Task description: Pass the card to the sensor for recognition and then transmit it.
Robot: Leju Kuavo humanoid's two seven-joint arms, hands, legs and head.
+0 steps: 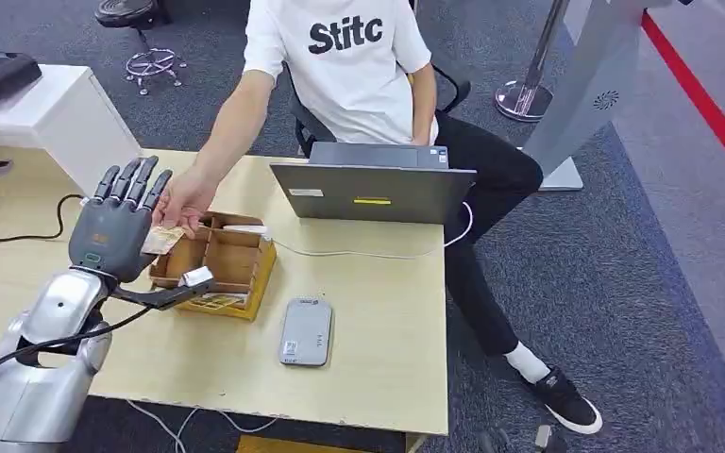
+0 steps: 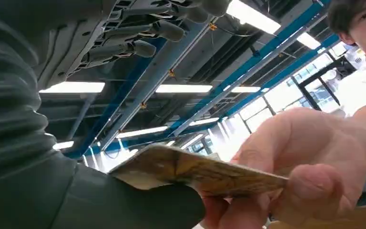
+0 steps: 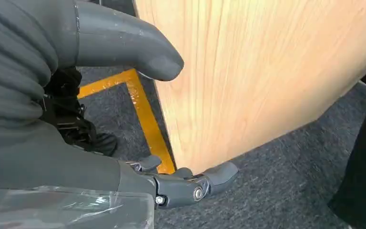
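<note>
Head view: the left hand (image 1: 116, 225), fingers spread upward at left of frame, meets the card (image 1: 162, 240) a person's hand (image 1: 185, 200) pinches beside it.

Left wrist view: card (image 2: 195, 172) lower centre, touching the thumb (image 2: 124, 202); whether the left hand grips it I cannot tell.

Right wrist view: the right hand (image 3: 124, 114) hangs spread and empty beside the table (image 3: 267, 71).

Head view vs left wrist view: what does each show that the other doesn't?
Head view alone: the table, the wooden box with compartments, the grey sensor lying flat near the table's front, and the laptop.

Left wrist view alone: ceiling lights and blue beams overhead, and close detail of the grip: the thumb lies under the card's near end while the person's fingers pinch the far end.

Both: the left hand with fingers spread upward, the card, and the person's hand holding it.
</note>
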